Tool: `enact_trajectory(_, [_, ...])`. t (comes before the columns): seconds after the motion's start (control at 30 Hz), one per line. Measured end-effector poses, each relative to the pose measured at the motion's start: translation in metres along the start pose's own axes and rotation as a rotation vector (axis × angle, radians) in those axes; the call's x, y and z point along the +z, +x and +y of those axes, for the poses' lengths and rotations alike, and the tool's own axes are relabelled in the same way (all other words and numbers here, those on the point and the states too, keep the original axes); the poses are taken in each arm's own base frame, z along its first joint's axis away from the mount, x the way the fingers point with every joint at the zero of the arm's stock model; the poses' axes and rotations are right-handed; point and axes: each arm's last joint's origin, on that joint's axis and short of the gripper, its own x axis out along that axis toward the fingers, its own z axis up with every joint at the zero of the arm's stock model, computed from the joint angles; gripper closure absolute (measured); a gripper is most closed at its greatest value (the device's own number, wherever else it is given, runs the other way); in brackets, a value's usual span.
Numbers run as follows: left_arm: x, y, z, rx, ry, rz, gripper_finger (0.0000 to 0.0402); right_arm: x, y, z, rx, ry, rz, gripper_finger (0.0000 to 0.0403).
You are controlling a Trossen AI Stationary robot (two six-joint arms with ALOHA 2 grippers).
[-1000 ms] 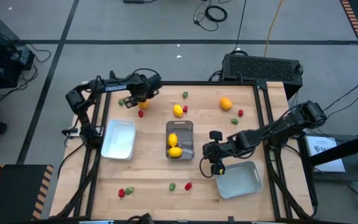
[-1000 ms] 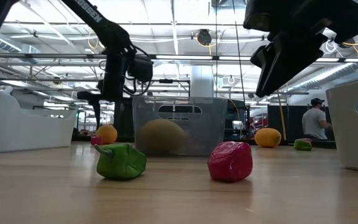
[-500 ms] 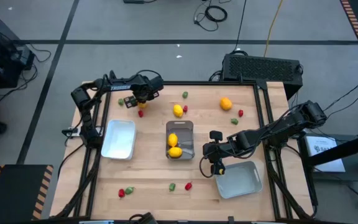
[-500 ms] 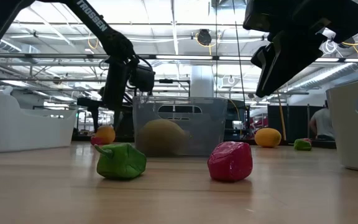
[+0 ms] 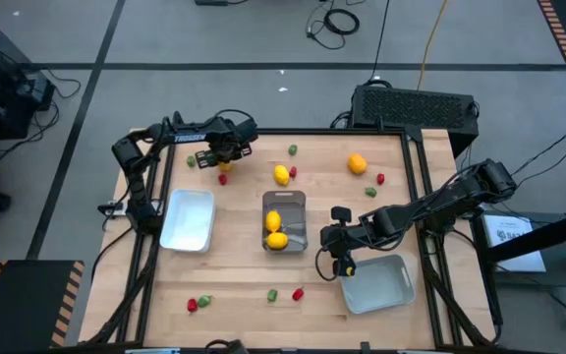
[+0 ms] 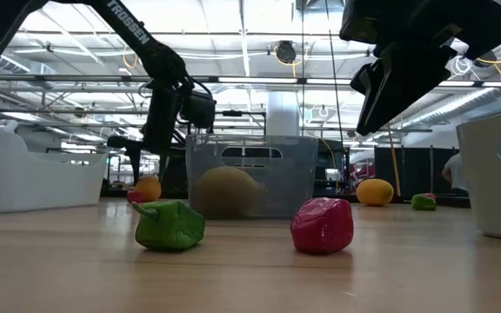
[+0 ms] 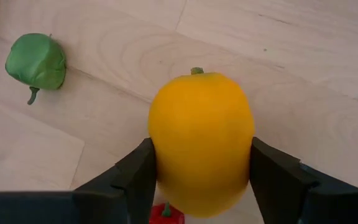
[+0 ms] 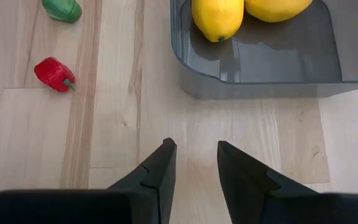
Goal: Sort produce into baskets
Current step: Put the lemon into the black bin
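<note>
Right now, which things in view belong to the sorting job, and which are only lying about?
Job: yellow lemon-like fruit in left gripper; small red fruit; small green fruit; narrow clear bin; white tray; grey-blue tray.
Lying about: black box; floor cables.

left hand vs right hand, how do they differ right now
The left hand is shut on an orange-yellow fruit at the table's far left; the right hand is open and empty, near the clear bin. Both have dark fingers.
</note>
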Motion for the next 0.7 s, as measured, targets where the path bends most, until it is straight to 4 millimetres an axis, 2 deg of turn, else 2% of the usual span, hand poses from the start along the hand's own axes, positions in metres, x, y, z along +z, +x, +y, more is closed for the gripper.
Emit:
enact_trajectory(0.1, [0.002, -0.007, -0.001, -0.002, 0.035, 0.027, 0.0188, 0.0, 0.0, 0.0, 0.0, -0.002, 0.0, 0.0294])
enact_trajectory(0.17, [0.004, -0.018, -0.003, -0.012, 0.092, 0.063, 0.0183, 0.0, 0.0, 0.0, 0.0, -0.003, 0.0, 0.0294])
enact_trajectory(0.33, [0.014, -0.073, -0.002, -0.096, 0.254, 0.09, 0.0173, -0.002, 0.0, -0.001, -0.006, -0.015, 0.021, 0.0294])
enact_trajectory(0.43, [0.006, -0.108, 0.001, -0.174, 0.342, 0.067, 0.0172, -0.005, 0.0, -0.002, -0.017, -0.019, 0.053, 0.0294])
enact_trajectory(0.57, [-0.022, -0.152, 0.004, -0.366, 0.541, 0.019, 0.0171, -0.008, 0.0, -0.003, -0.027, -0.017, 0.086, 0.0294])
enact_trajectory(0.7, [-0.077, -0.181, 0.002, -0.559, 0.841, -0.037, 0.0171, -0.009, 0.0, -0.003, -0.029, -0.002, 0.09, 0.0294])
